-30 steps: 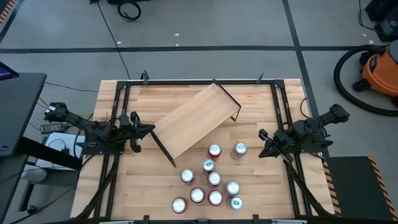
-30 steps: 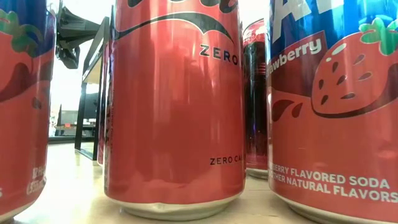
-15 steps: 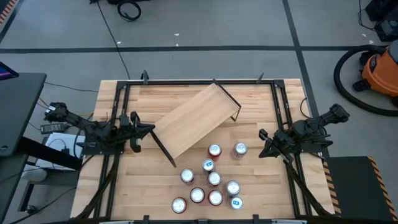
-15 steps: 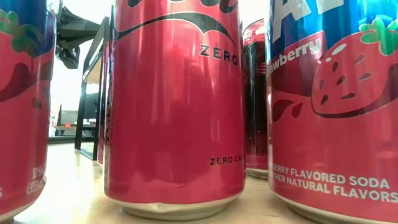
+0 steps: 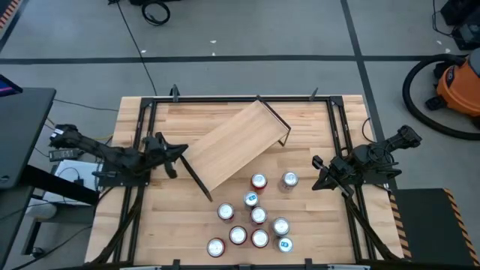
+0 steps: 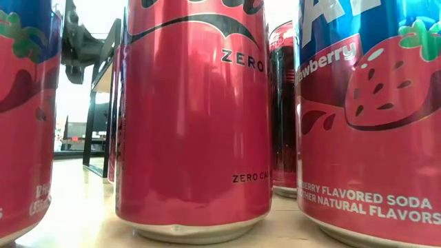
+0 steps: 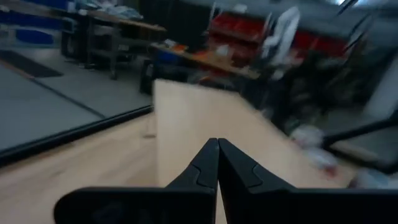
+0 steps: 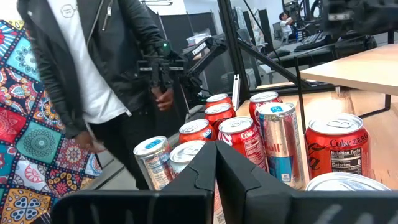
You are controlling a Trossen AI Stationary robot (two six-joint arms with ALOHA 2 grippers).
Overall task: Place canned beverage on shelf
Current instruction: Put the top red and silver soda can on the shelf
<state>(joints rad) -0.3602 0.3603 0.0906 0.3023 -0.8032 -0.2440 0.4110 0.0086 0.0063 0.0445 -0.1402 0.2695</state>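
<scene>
The shelf, a long light-wood board, stands slantwise at the table's middle on thin black wire legs. Several canned beverages stand upright on the table in a cluster near its front edge; they fill the low view, with a red can in the middle. My left gripper is shut and points level at the shelf's left end, close to it. At the table's right side my right gripper is shut and points level toward the cans.
Black frame rails run along the tabletop's edges. A person in a black jacket stands beyond the table's near side, holding a dark device. An orange vacuum sits on the floor at the far right. Bare tabletop lies left of the cans.
My left gripper has turned and tipped a little beside the shelf's left end, staying shut. The shelf, the cans and my right arm have kept still.
</scene>
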